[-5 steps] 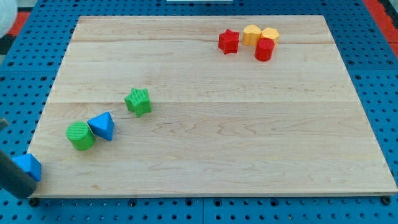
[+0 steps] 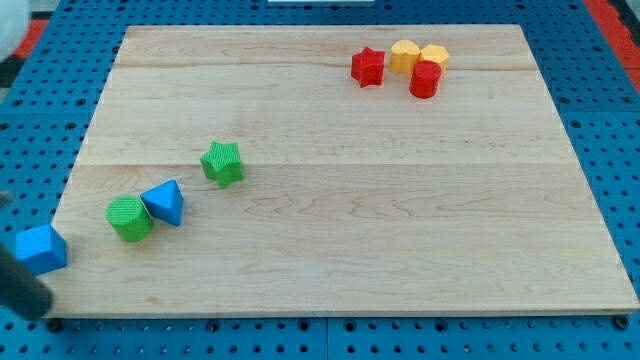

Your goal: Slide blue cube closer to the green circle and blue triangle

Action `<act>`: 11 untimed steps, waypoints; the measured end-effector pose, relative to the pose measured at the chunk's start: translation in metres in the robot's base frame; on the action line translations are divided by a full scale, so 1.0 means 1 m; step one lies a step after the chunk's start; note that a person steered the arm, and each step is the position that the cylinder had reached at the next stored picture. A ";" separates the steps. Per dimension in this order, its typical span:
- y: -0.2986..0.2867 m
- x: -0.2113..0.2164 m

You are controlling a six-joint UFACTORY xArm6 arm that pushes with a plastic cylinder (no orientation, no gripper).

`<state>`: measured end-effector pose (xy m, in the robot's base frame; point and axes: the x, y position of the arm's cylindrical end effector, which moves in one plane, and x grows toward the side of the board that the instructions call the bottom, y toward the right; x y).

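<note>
A blue cube (image 2: 41,248) sits at the far left edge of the wooden desk (image 2: 330,200), partly overhanging its bottom-left corner, well apart from its targets. The green circle (image 2: 129,218) and blue triangle (image 2: 164,203) rest touching each other up and to the cube's right, a green star (image 2: 222,163) just beyond them. The dark rod of the tool enters at the view's bottom left, below the cube; my tip (image 2: 38,300) appears just under it, though blur makes contact impossible to judge. The rod has no jaws and holds nothing. By this evidence the push has barely begun, with nearly the whole gap left to close.
</note>
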<state>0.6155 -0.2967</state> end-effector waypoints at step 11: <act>0.090 -0.111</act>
